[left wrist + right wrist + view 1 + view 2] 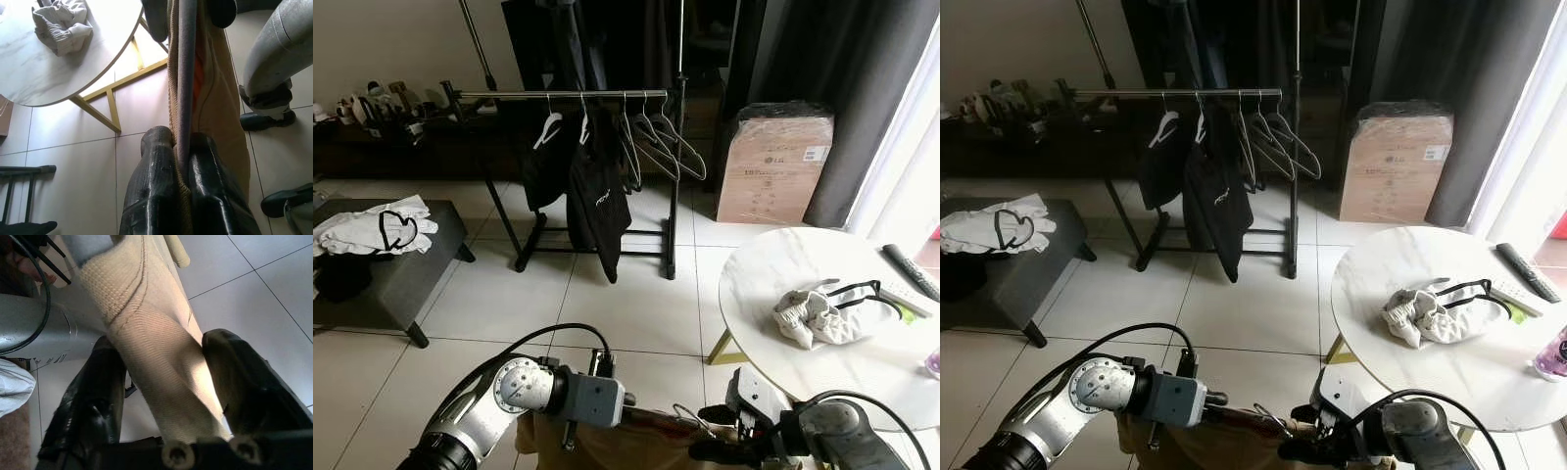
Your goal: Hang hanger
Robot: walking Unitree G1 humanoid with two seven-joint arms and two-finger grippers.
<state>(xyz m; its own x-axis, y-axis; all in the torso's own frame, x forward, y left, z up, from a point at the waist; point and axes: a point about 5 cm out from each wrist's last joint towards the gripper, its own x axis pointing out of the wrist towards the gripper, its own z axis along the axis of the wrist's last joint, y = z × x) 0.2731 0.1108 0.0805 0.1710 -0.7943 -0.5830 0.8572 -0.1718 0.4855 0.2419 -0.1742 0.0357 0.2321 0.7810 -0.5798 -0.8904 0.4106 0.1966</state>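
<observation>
My left end effector (pixel 182 161): clamped on hanger bar (pixel 186 73) under tan garment (pixel 215 98).
My right end effector (pixel 166 382): straddling garment, grip seemingly loose.
Rack (pixel 568 94): well ahead.

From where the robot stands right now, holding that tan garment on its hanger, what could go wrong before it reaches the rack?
The tan garment hangs low between both grippers, so it might drag on the floor or catch the robot's feet.

The left gripper pinches only the thin hanger and the garment's edge; a jolt while walking could let it slip.

The round table stands close on the right, so that arm could clip its edge.

The rail is already crowded with hangers toward its right end, leaving little room to hook on there.
</observation>
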